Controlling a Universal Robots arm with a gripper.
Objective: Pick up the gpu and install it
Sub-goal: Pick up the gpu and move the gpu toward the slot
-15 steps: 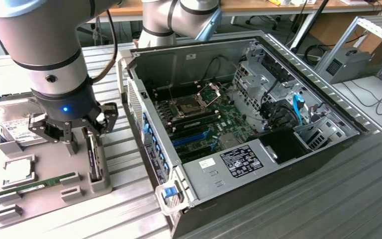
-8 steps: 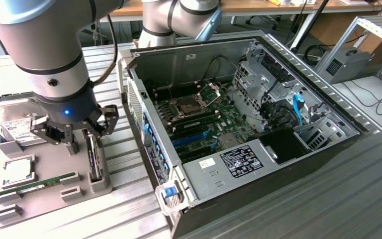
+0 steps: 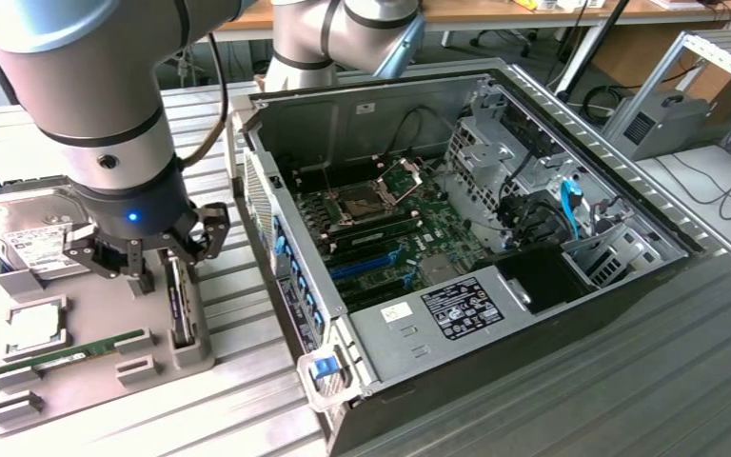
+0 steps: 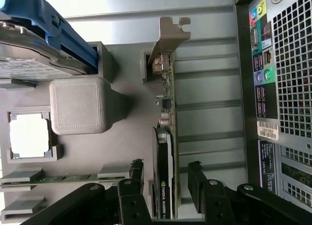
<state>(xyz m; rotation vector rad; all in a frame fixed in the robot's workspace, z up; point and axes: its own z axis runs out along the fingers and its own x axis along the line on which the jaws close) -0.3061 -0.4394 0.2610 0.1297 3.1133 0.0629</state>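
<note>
Gripper (image 4: 166, 166): black fingers (image 4: 137, 175) spread apart, straddling the gpu (image 4: 168, 113) with a gap on each side; nothing gripped.
Gpu: thin green board standing on edge, black cooler, beige metal bracket, seated in a matte grey tray (image 3: 87, 319) at 8 o'clock in the exterior view. Pick-up not yet made.
Computer case (image 3: 365, 343): steel, perforated, open, at 3 o'clock of the tray. Installation outstanding.
</note>
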